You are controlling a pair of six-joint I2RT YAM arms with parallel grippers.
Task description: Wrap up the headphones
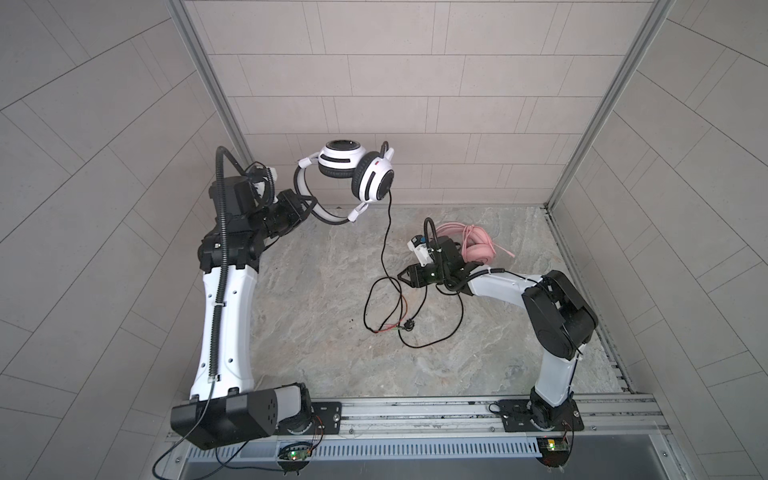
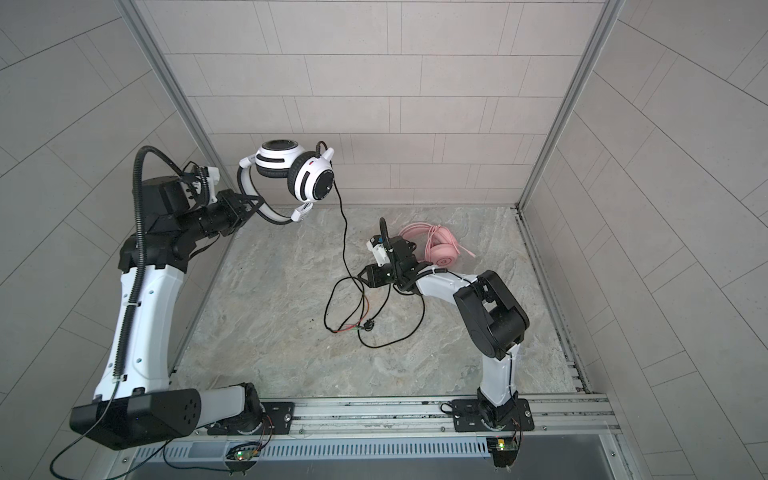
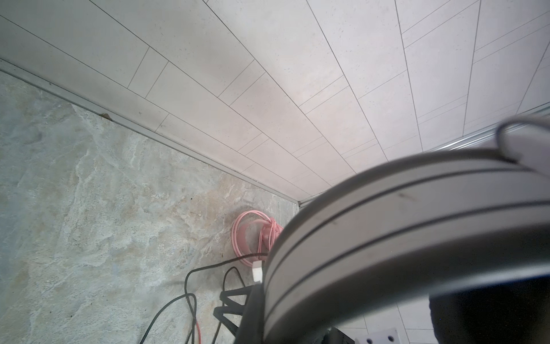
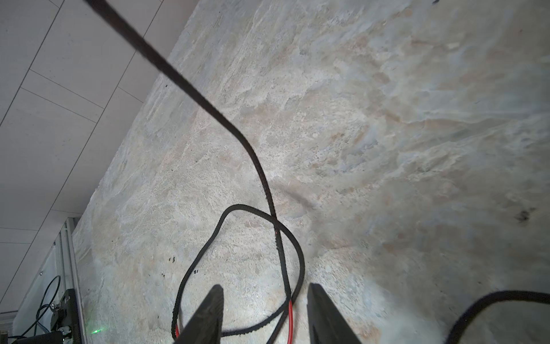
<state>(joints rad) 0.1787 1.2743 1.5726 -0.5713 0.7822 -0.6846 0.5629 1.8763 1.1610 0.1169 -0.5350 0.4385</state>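
Observation:
My left gripper (image 1: 306, 208) (image 2: 254, 206) is shut on the headband of the white-and-black headphones (image 1: 358, 169) (image 2: 300, 172) and holds them high near the back wall. In the left wrist view the headband (image 3: 387, 226) fills the near field. Their thin black cable (image 1: 387, 232) (image 2: 344, 237) hangs from an ear cup and lies in loose loops on the table. My right gripper (image 1: 400, 276) (image 2: 360, 276) (image 4: 263, 287) is low over those loops, open, with the cable (image 4: 259, 166) running between its fingers and nothing gripped. The pink headphones (image 1: 478, 248) (image 2: 441, 250) (image 3: 253, 235) lie behind my right wrist.
The marble tabletop (image 1: 332, 357) is boxed in by tiled walls at the back and on both sides. An aluminium rail (image 1: 415, 409) with both arm bases runs along the front. The cable's plug end (image 1: 405, 326), with a red strand, lies mid-table.

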